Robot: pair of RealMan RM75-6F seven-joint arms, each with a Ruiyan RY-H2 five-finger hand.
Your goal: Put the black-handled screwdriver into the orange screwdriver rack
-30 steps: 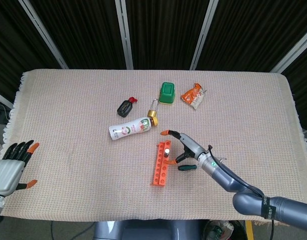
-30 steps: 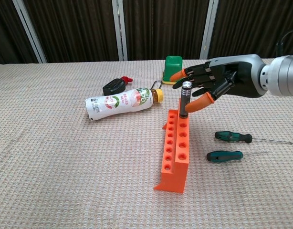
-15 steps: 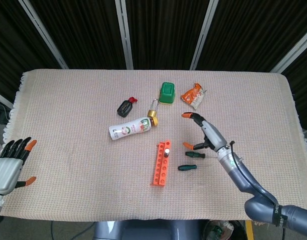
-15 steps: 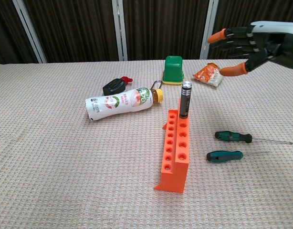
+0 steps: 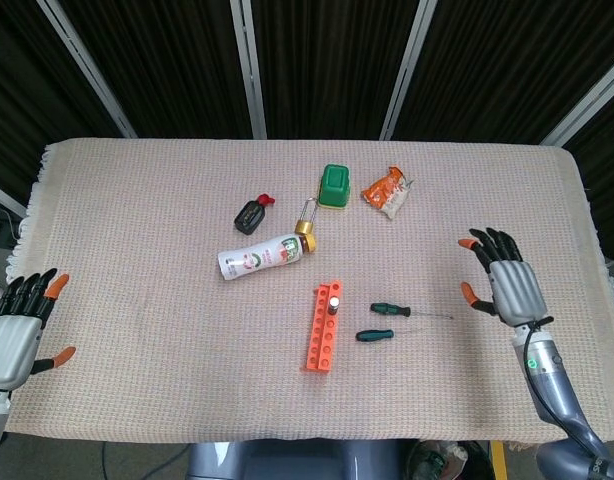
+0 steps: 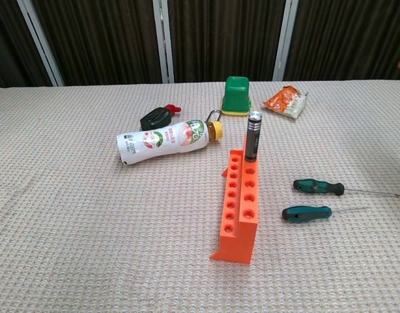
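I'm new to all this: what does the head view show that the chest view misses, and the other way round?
Only the head view shows the left hand and right hand, both open with fingers spread, at the table's sides. Only the chest view shows, from the side, that the black-handled screwdriver stands upright in the far end of the orange screwdriver rack. Both share the rack, the lying bottle, the green cup, the snack packet, the small black bottle with a red cap and two green-handled screwdrivers lying beside the rack.

Colours on the woven beige tablecloth (image 6: 89, 228)

Orange screwdriver rack (image 6: 239, 208), black-handled screwdriver (image 6: 253, 135), two green-handled screwdrivers (image 6: 317, 188), green cup (image 6: 236, 95), white bottle (image 6: 164, 141).
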